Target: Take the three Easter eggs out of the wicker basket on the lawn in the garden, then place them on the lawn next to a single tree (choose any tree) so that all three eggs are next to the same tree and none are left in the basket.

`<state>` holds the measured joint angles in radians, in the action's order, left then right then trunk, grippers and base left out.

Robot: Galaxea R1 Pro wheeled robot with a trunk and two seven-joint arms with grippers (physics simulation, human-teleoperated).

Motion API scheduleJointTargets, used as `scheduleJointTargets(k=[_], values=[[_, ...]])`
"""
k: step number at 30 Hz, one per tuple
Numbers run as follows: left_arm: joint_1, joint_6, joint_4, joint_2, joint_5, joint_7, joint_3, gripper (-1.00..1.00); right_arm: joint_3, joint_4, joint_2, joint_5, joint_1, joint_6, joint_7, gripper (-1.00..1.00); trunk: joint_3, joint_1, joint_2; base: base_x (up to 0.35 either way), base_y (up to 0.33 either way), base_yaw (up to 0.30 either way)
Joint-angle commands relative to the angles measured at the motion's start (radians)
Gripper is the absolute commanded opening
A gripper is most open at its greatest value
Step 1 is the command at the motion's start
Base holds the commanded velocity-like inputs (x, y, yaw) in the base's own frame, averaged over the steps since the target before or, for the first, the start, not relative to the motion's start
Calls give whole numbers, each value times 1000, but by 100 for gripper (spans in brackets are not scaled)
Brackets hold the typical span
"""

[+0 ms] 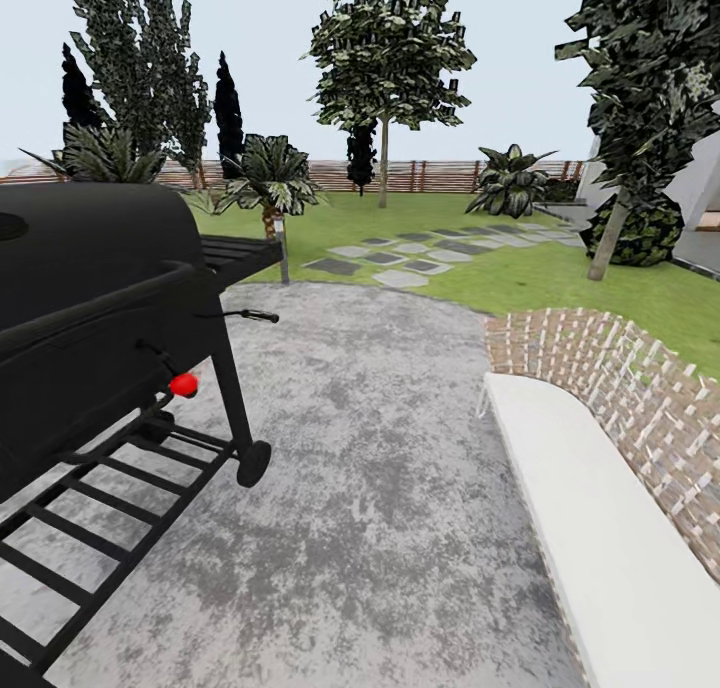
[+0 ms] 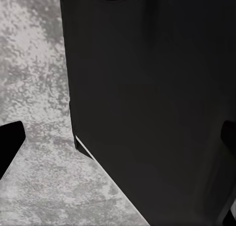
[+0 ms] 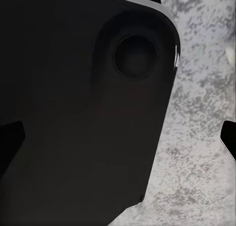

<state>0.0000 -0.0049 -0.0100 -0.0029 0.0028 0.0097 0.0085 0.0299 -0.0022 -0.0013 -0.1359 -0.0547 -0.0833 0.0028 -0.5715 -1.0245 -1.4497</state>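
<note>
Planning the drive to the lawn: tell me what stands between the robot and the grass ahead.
Nothing visible blocks the middle: bare grey paving runs straight to the lawn. A black grill crowds the left side, and a white bench with a woven wicker backrest lines the right.

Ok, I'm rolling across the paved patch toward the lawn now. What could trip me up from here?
1. The black grill stands close on the left, its wheel and lower rack jutting over the paving; the base could clip them.
2. The white bench and its woven wicker backrest crowd the right, narrowing the path.
3. No basket or eggs in sight yet, so heading for the lawn may mean searching.
</note>
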Motion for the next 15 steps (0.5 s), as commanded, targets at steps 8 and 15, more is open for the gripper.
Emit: scheduleJointTargets(k=[8,15], values=[[0,0,-1,0,0,1,1,100,2,1,0,-5,0,-3,0,100,-1,-1,0,320,91,0],[0,0,-1,0,0,1,1,100,2,1,-3,-2,0,-3,1,100,-1,-1,0,320,19,-97]])
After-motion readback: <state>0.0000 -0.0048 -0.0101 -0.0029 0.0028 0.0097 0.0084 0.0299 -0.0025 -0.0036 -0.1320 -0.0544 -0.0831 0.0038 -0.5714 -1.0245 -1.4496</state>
